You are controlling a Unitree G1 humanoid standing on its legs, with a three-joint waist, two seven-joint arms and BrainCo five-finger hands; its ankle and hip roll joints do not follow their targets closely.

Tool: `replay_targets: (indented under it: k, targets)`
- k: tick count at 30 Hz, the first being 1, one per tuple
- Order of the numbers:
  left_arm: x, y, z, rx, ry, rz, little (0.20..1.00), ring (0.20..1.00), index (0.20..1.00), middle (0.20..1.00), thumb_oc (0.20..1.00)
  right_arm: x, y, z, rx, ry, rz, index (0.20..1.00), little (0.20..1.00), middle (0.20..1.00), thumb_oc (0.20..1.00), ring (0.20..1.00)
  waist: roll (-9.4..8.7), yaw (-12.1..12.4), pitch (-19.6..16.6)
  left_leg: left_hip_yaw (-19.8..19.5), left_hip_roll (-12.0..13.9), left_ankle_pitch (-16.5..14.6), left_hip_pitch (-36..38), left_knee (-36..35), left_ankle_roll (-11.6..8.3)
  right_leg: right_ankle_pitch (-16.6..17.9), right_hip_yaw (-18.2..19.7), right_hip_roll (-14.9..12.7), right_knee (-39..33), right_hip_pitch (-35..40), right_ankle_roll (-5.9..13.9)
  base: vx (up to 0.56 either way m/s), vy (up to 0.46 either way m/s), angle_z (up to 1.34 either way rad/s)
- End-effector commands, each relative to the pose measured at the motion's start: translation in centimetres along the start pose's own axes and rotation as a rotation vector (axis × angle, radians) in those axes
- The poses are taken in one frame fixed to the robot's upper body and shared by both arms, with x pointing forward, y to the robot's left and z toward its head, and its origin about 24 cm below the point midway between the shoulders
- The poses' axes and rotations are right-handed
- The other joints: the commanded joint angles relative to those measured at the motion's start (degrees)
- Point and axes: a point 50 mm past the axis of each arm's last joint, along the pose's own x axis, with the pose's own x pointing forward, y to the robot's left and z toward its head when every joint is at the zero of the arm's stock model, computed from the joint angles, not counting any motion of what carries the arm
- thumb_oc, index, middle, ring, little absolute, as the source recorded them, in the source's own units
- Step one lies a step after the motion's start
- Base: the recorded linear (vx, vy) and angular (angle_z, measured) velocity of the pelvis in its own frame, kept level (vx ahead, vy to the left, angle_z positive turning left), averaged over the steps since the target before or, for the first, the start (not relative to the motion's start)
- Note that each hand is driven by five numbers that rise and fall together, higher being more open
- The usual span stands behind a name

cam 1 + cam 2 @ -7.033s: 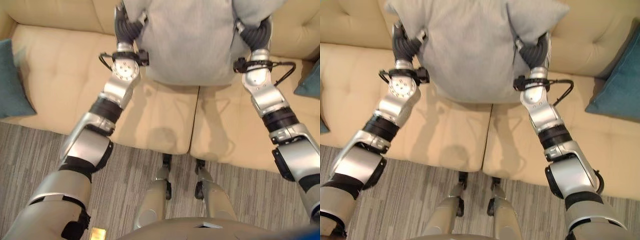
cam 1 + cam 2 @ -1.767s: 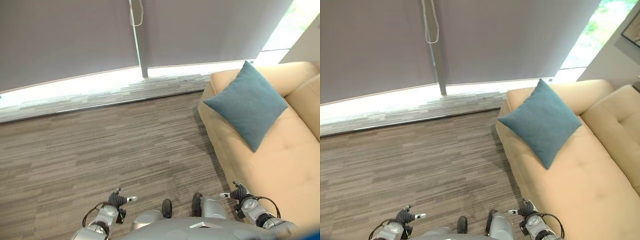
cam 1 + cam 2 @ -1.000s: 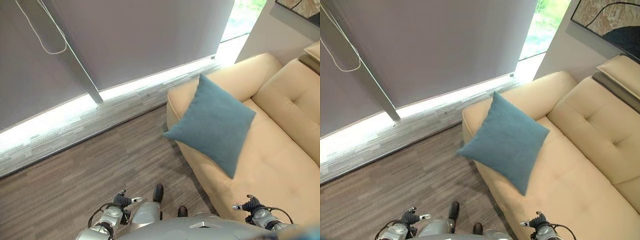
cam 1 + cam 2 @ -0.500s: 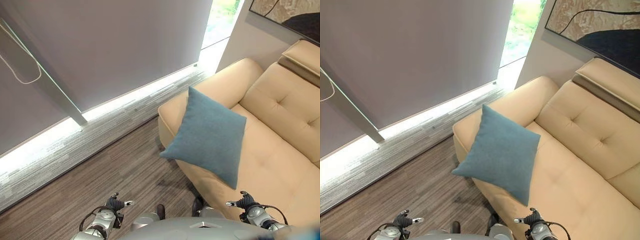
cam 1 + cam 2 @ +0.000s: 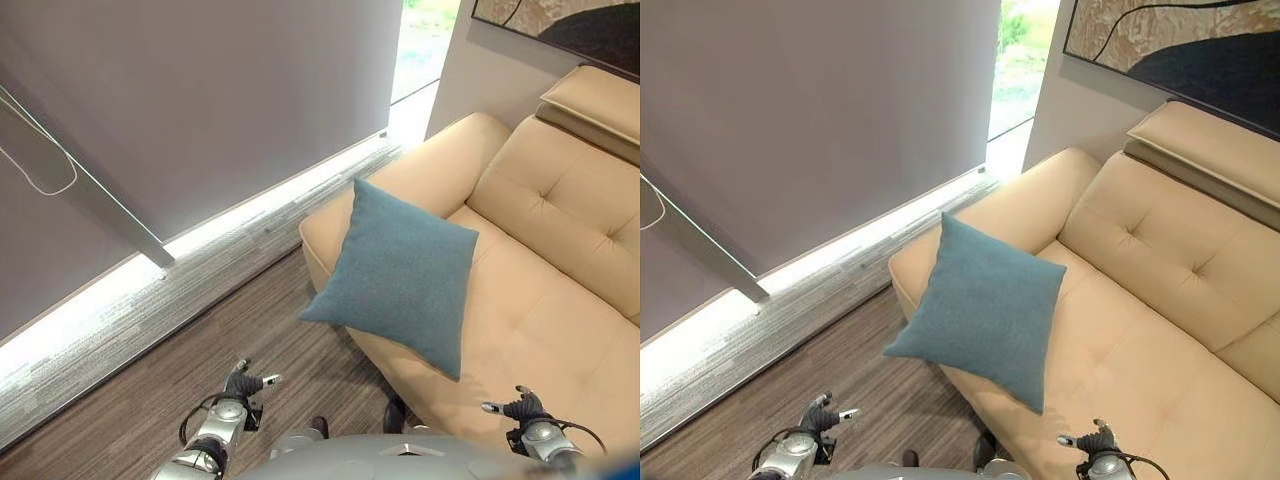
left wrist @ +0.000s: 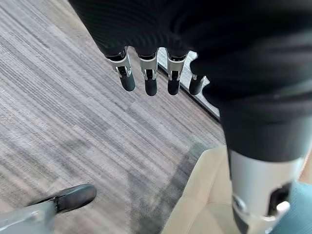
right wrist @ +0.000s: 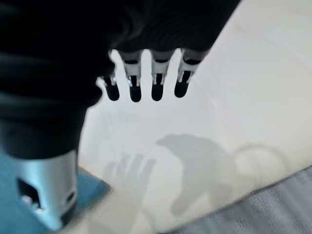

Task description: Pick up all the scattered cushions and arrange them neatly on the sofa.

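A teal cushion point(image 5: 400, 272) stands tilted on the left end of the beige sofa point(image 5: 560, 210), leaning against its armrest point(image 5: 985, 225). Both arms hang low at my sides. My left hand point(image 6: 146, 78) is open, its fingers straight and holding nothing, above the striped carpet point(image 6: 63, 117) beside the sofa's corner. My right hand point(image 7: 144, 83) is open and empty too, hanging over the sofa's seat point(image 7: 234, 97). A teal corner of the cushion point(image 7: 92, 187) shows just past my right thumb.
A grey roller blind point(image 5: 220, 90) with a loop cord point(image 5: 40, 170) covers the window wall ahead, with a bright strip at its foot. A framed picture point(image 5: 1180, 50) hangs above the sofa's raised headrest point(image 5: 1200, 135). Striped carpet point(image 5: 150, 380) runs left of the sofa.
The camera has swung from the sofa's middle towards its left end, so sofa and teal cushion have shifted in view. Seven seconds ago both hands held a grey cushion; now they hang empty.
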Motion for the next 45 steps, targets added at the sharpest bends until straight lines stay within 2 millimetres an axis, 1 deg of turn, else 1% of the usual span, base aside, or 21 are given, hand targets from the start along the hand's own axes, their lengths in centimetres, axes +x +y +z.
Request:
replay_targets:
  k: [1, 3, 5, 6, 10, 14, 18, 21, 22, 23, 26, 27, 29, 31, 34, 37, 41, 42, 43, 44, 45]
  targets:
    - [0.9, 2.2, 3.7, -0.113, -0.143, 0.126, 1.000, 1.000, 1.000, 1.000, 1.000, 0.5, -0.6, 3.0, 0.066, -0.098, -0.064, 1.000, 1.000, 1.000, 1.000, 1.000, -3.59, -0.48, -0.23, -0.63, -2.35, -1.68, -0.61, -1.98, -1.29, -3.66, 2.48, -3.92, 0.35, 3.51, 6.63, 0.00, 0.000, 0.00]
    - [0.6, 2.1, 5.3, -0.128, -0.222, 0.122, 1.000, 1.000, 1.000, 1.000, 1.000, 0.5, -1.1, 3.8, 0.078, -0.135, -0.085, 1.000, 1.000, 1.000, 1.000, 1.000, -3.41, -0.62, -0.15, -0.46, -2.32, -1.79, -0.70, -1.98, -1.34, -3.69, 2.58, -3.99, 0.35, 3.52, 6.80, 0.00, 0.000, 0.00]
    - [0.4, 2.0, 6.2, -0.143, -0.273, 0.120, 1.000, 1.000, 1.000, 1.000, 1.000, 0.5, -1.5, 4.4, 0.104, -0.163, -0.101, 1.000, 1.000, 1.000, 1.000, 1.000, -3.25, -0.71, -0.07, -0.41, -2.28, -1.88, -0.64, -1.98, -1.34, -3.68, 2.67, -4.07, 0.35, 3.61, 6.91, 0.00, 0.000, 0.00]
    - [0.0, 1.8, 7.3, -0.170, -0.330, 0.110, 1.000, 1.000, 1.000, 1.000, 1.000, 0.5, -1.8, 5.1, 0.149, -0.193, -0.119, 1.000, 1.000, 1.000, 1.000, 1.000, -3.05, -0.84, 0.05, -0.39, -2.26, -2.09, -0.50, -1.98, -1.33, -3.77, 2.78, -4.16, 0.35, 3.66, 6.99, 0.00, 0.000, 0.00]
    - [-1.0, 1.0, 9.9, -0.219, -0.451, 0.076, 1.000, 1.000, 1.000, 1.000, 1.000, 0.1, -2.6, 7.6, 0.235, -0.298, -0.151, 1.000, 1.000, 1.000, 1.000, 1.000, -2.57, -1.24, 0.37, -0.29, -2.27, -2.44, -0.54, -1.98, -1.25, -4.03, 2.92, -4.36, 0.35, 3.68, 7.11, 0.00, 0.000, 0.00]
    - [-1.4, 0.4, 11.6, -0.225, -0.518, 0.052, 1.000, 1.000, 1.000, 1.000, 1.000, -0.1, -2.8, 9.0, 0.276, -0.346, -0.162, 1.000, 1.000, 1.000, 1.000, 1.000, -2.18, -1.50, 0.56, -0.26, -2.29, -2.58, -0.57, -1.98, -1.28, -4.11, 3.04, -4.50, 0.35, 3.58, 7.13, 0.00, 0.000, 0.00]
    - [-2.1, -0.7, 13.9, -0.230, -0.602, 0.014, 1.000, 1.000, 1.000, 1.000, 1.000, -0.6, -2.5, 11.4, 0.355, -0.416, -0.156, 1.000, 1.000, 1.000, 1.000, 1.000, -1.54, -1.78, 1.14, -0.26, -2.41, -2.60, -1.22, -1.98, -1.30, -3.96, 3.18, -4.75, 0.35, 2.78, 7.24, -0.02, 0.005, 0.00]
    - [-2.4, -1.1, 15.0, -0.238, -0.637, -0.003, 1.000, 1.000, 1.000, 1.000, 1.000, -0.8, -2.4, 12.5, 0.383, -0.443, -0.149, 1.000, 1.000, 1.000, 1.000, 1.000, -1.27, -1.88, 1.71, -0.32, -2.50, -2.36, -2.01, -1.98, -1.34, -3.80, 3.29, -4.82, 0.35, 1.99, 7.23, -0.06, 0.003, 0.00]
    - [-2.5, -1.2, 15.5, -0.238, -0.654, -0.008, 1.000, 1.000, 1.000, 1.000, 1.000, -0.8, -2.4, 12.9, 0.399, -0.453, -0.151, 1.000, 1.000, 1.000, 1.000, 1.000, -1.13, -1.96, 2.13, -0.38, -2.48, -2.21, -2.58, -1.98, -1.34, -3.67, 3.34, -4.87, 0.35, 1.34, 7.22, -0.15, 0.001, -0.01]
    - [-2.7, -1.6, 16.5, -0.235, -0.682, -0.020, 1.000, 1.000, 1.000, 1.000, 1.000, -0.9, -2.3, 13.9, 0.421, -0.471, -0.148, 1.000, 1.000, 1.000, 1.000, 1.000, -0.86, -2.18, 3.01, -0.50, -2.63, -1.79, -4.05, -1.98, -1.37, -3.35, 3.52, -4.88, 0.35, -0.23, 7.22, -0.17, 0.008, 0.00]
    - [-2.9, -2.0, 18.1, -0.217, -0.728, -0.029, 1.000, 1.000, 1.000, 1.000, 1.000, -1.1, -2.4, 15.2, 0.443, -0.499, -0.151, 1.000, 1.000, 1.000, 1.000, 1.000, -0.37, -2.42, 3.64, -0.59, -2.73, -0.96, -6.70, -1.98, -1.42, -2.76, 3.78, -4.88, 0.35, -2.95, 7.11, -0.16, 0.011, 0.03]
    - [-3.2, -2.2, 19.7, -0.199, -0.777, -0.029, 1.000, 1.000, 1.000, 1.000, 1.000, -1.5, -2.5, 17.0, 0.468, -0.544, -0.150, 1.000, 1.000, 1.000, 1.000, 1.000, -0.06, -2.71, 4.26, -0.57, -2.64, 0.08, -9.65, -1.98, -1.50, -1.74, 4.14, -4.94, 0.35, -6.08, 6.96, -0.18, 0.013, 0.04]
    - [-3.3, -2.3, 20.2, -0.194, -0.790, -0.028, 1.000, 1.000, 1.000, 1.000, 1.000, -1.6, -2.5, 17.5, 0.474, -0.556, -0.150, 1.000, 1.000, 1.000, 1.000, 1.000, 0.01, -2.82, 4.16, -0.55, -2.67, 0.46, -10.91, -1.98, -1.51, -1.35, 4.23, -4.93, 0.35, -7.39, 6.88, -0.13, 0.006, -0.01]
    - [-3.6, -2.4, 22.1, -0.174, -0.848, -0.024, 1.000, 1.000, 1.000, 1.000, 1.000, -2.0, -2.3, 19.0, 0.505, -0.584, -0.145, 1.000, 1.000, 1.000, 1.000, 1.000, 0.24, -3.05, 3.54, -0.54, -3.07, 1.80, -15.14, -1.98, -1.63, -0.05, 4.56, -4.99, 0.35, -11.74, 6.56, -0.13, 0.011, 0.01]
    - [-3.8, -2.6, 23.0, -0.148, -0.877, -0.023, 1.000, 1.000, 1.000, 1.000, 1.000, -2.0, -2.0, 19.4, 0.512, -0.583, -0.139, 1.000, 1.000, 1.000, 1.000, 1.000, 0.26, -3.26, 2.13, -0.39, -3.39, 2.57, -17.83, -1.98, -1.64, 0.68, 4.76, -5.33, 0.35, -14.23, 6.43, -0.06, 0.018, -0.01]
    - [-3.9, -2.8, 23.2, -0.132, -0.888, -0.025, 1.000, 1.000, 1.000, 1.000, 1.000, -2.1, -1.8, 19.3, 0.513, -0.582, -0.138, 1.000, 1.000, 1.000, 1.000, 1.000, 0.24, -3.40, 1.47, -0.31, -3.51, 2.82, -18.67, -1.98, -1.59, 0.99, 4.82, -5.49, 0.35, -15.25, 6.37, -0.02, 0.004, -0.02]
    - [-4.0, -2.9, 22.9, -0.128, -0.889, -0.032, 1.000, 1.000, 1.000, 1.000, 1.000, -2.0, -1.3, 18.8, 0.500, -0.573, -0.129, 1.000, 1.000, 1.000, 1.000, 1.000, 0.03, -3.41, 0.89, -0.26, -3.48, 2.79, -18.62, -1.98, -1.54, 0.99, 4.97, -5.61, 0.35, -15.33, 6.34, 0.00, 0.000, 0.00]
    - [-4.0, -2.9, 22.5, -0.124, -0.880, -0.033, 1.000, 1.000, 1.000, 1.000, 1.000, -1.9, -1.2, 18.2, 0.490, -0.561, -0.128, 1.000, 1.000, 1.000, 1.000, 1.000, -0.18, -3.43, 0.79, -0.17, -3.46, 2.60, -18.11, -1.98, -1.52, 0.91, 5.03, -5.62, 0.35, -14.83, 6.38, 0.02, -0.009, -0.05]
    - [-4.0, -2.9, 22.5, -0.124, -0.880, -0.033, 1.000, 1.000, 1.000, 1.000, 1.000, -1.9, -1.2, 18.2, 0.490, -0.561, -0.128, 1.000, 1.000, 1.000, 1.000, 1.000, -0.18, -3.43, 0.79, -0.17, -3.46, 2.60, -18.11, -1.98, -1.52, 0.91, 5.03, -5.62, 0.35, -14.83, 6.38, 0.04, -0.011, -0.07]
    - [-3.8, -2.7, 21.7, -0.126, -0.860, -0.029, 1.000, 1.000, 1.000, 1.000, 1.000, -1.8, -1.3, 17.6, 0.479, -0.552, -0.132, 1.000, 1.000, 1.000, 1.000, 1.000, -0.36, -3.41, 0.66, -0.20, -3.47, 2.42, -17.42, -1.98, -1.47, 0.75, 5.00, -5.60, 0.35, -14.24, 6.39, 0.02, -0.003, -0.10]
    - [-3.8, -2.7, 21.6, -0.126, -0.857, -0.031, 1.000, 1.000, 1.000, 1.000, 1.000, -1.8, -1.3, 17.5, 0.476, -0.552, -0.132, 1.000, 1.000, 1.000, 1.000, 1.000, -0.43, -3.43, 0.62, -0.22, -3.43, 2.35, -17.23, -1.98, -1.46, 0.71, 5.03, -5.56, 0.35, -14.11, 6.39, 0.03, -0.005, -0.11]
